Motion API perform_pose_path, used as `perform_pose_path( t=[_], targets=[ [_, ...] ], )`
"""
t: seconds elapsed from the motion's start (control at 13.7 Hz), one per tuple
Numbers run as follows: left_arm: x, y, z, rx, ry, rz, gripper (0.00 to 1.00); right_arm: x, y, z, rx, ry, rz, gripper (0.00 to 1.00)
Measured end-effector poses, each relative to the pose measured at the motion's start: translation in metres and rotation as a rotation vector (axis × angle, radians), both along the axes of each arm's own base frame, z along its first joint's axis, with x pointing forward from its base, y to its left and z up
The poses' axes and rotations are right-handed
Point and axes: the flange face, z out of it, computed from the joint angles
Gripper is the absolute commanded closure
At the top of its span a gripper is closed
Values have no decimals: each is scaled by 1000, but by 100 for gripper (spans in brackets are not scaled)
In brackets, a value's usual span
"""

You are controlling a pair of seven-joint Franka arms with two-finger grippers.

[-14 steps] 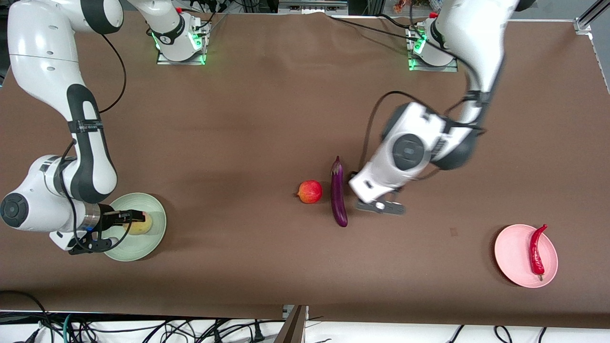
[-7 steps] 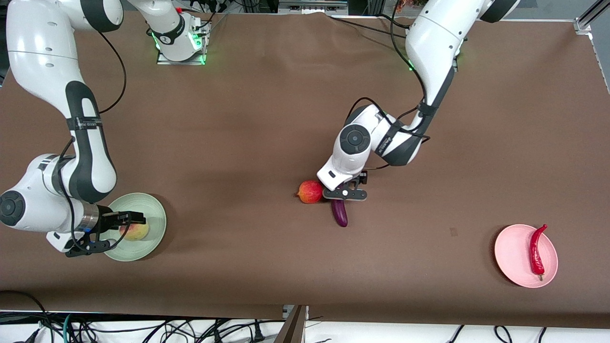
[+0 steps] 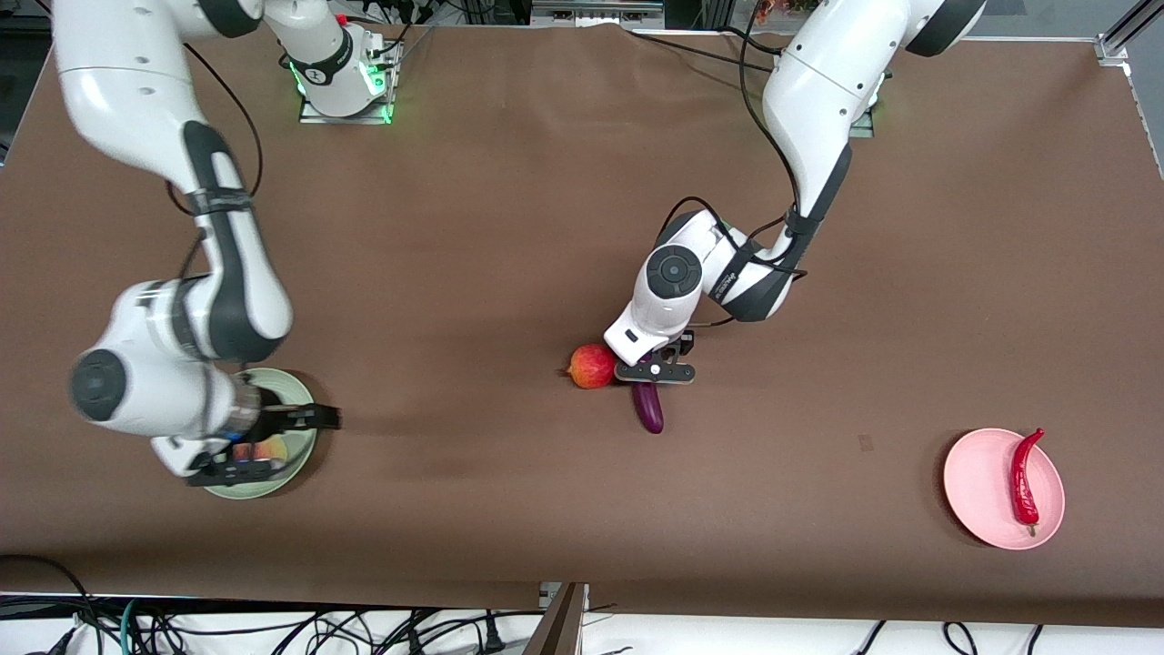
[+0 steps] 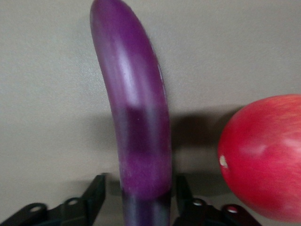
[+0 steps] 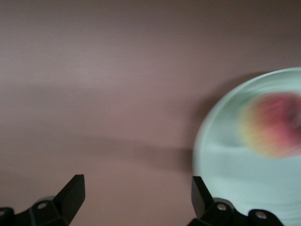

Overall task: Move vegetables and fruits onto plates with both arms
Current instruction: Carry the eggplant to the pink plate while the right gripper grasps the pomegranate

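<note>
Left gripper (image 3: pixel 650 371) is down at the table (image 3: pixel 455 227) near the centre of the front frame, set across the eggplant (image 3: pixel 648 408). In the left wrist view its fingers (image 4: pixel 96 193) stand on either side of the purple body (image 4: pixel 136 117), one with a thin dark gap beside it, so I read the jaws as apart and not yet clamped. I see the eggplant lying flat on the table, its rounded end sticking out toward the front camera from under the gripper. I see the red fruit (image 3: pixel 591 366) on the table just beside the eggplant, toward the right arm's end; I can't tell whether they touch.

Right gripper (image 3: pixel 273 446) hangs over the green plate (image 3: pixel 305 437), low in the frame at the right arm's end. My right wrist view shows its jaws spread wide with nothing between them (image 5: pixel 136 193). I see the peach (image 3: pixel 259 450) lying in that plate, released.

At the left arm's end, low in the frame, I see the chili (image 3: pixel 1023 478) lying on the pink plate (image 3: pixel 973 491).
</note>
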Motion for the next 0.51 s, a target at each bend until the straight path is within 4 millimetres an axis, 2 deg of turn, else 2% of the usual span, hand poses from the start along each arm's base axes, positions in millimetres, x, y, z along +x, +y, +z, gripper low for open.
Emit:
perform_pose_path(
  t=[0.15,0.29,0.37,0.51],
  targets=[
    [4,4,2,-1,-6,7,87,-11,53,0,-4,17,-60,0],
    [9,11,12,10,-1,17,86,-23,95,0,-7,26,-127,0],
    [14,19,24,24,7,29,86,-28,115,1,-5,22,-159,0],
    [32,48,68,53,20,75,86,-38,151,0,4,6,-219,0]
  ],
)
